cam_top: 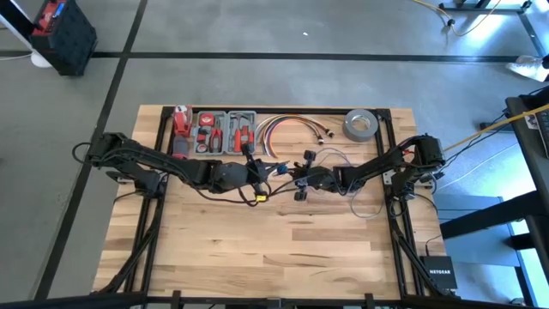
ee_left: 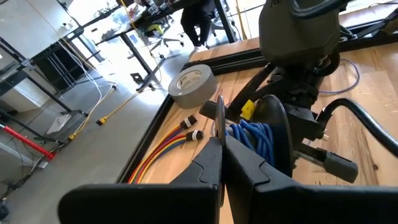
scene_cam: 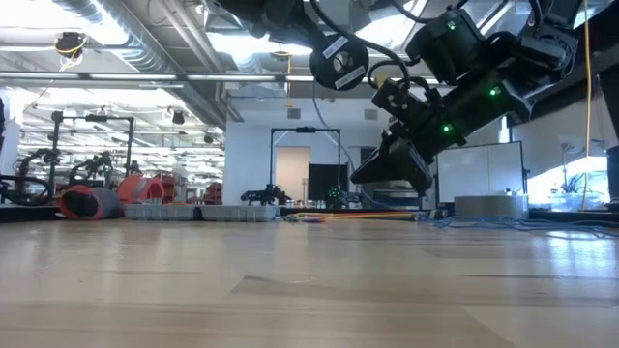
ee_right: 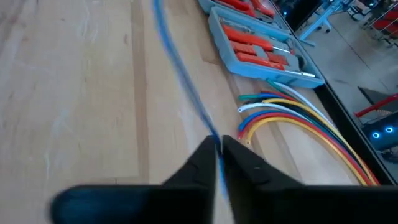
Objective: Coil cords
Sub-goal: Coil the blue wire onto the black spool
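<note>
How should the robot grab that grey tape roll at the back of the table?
By its wall, from straight above. The grey tape roll lies flat on the table with its hole facing up, so one finger could drop into the hole and the other go outside, pinching the ring. The coloured cables lie beside it, so the top is probably the clearest way in.

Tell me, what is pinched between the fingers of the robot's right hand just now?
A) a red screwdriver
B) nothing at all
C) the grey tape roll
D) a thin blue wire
D: in the right wrist view, the right hand has its fingers closed on the thin blue wire, which runs away from them across the wooden table.
</note>
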You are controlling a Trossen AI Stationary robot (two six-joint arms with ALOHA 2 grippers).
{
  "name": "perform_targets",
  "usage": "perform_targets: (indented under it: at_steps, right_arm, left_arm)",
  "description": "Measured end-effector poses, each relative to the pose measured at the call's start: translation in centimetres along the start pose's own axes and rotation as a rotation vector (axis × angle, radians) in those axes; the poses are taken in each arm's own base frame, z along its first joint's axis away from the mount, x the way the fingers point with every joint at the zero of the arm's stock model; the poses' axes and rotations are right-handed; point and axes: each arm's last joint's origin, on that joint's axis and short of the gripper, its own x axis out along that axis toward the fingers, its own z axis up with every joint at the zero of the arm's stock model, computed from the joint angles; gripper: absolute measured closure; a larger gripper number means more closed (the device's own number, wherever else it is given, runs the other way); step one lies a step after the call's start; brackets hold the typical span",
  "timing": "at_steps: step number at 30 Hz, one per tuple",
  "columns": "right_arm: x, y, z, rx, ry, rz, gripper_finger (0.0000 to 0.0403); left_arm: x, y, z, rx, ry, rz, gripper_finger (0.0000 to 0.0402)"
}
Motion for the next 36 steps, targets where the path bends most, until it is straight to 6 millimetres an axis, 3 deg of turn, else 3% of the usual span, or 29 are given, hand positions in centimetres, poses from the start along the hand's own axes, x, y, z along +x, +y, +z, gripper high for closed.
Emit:
perform_targets:
  at_steps: [6,12,25,31,36]
  right_arm:
    - [-0.5,-0.7,-0.2,-0.016,0.079,-0.181,0.0392]
    - [-2.1,-1.9,0.8,0.029,0.089,-0.248,0.0396]
    - [-5.8,-4.4,2.6,0.254,0.038,-0.305,0.0401]
    - [-6.1,-4.6,3.3,0.314,-0.029,-0.291,0.0401]
    - [-6.2,-4.5,4.5,0.383,-0.154,-0.171,0.0401]
  left_arm:
    - [0.0,-0.1,-0.1,0.01,0.01,-0.005,0.0402]
    - [-0.1,-0.2,-0.5,0.039,0.047,-0.014,0.0402]
    - [1.0,1.6,-2.3,0.052,0.2,0.095,0.0401]
    - [2.2,1.8,-3.3,0.06,0.242,0.115,0.0402]
    - [3.4,2.2,-3.9,0.017,0.256,0.148,0.0402]
